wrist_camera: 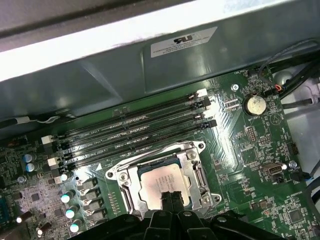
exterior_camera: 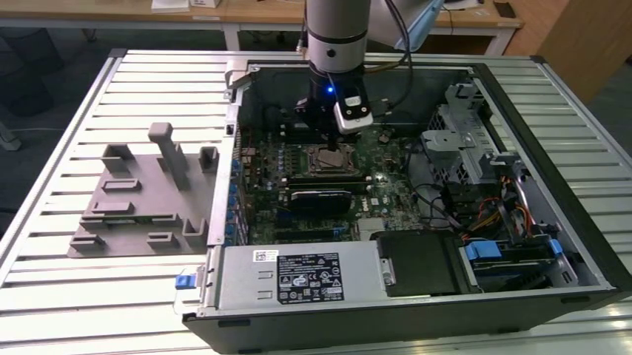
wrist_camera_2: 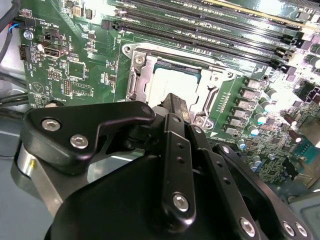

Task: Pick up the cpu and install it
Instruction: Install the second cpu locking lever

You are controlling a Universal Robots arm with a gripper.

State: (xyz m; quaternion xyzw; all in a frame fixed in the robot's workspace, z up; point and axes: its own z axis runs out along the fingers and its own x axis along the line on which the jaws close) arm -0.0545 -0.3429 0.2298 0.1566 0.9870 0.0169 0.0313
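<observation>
My arm descends vertically from above in the exterior view, silver wrist segment uppermost, a blue light glowing on the black housing beneath it. A white-cased camera module sits on the side of my wrist toward the exterior view's right. My gripper points straight down, its black linkages splayed wide near the wrist in both wrist views, while my fingertips meet, pressed together with no gap between them.
</observation>
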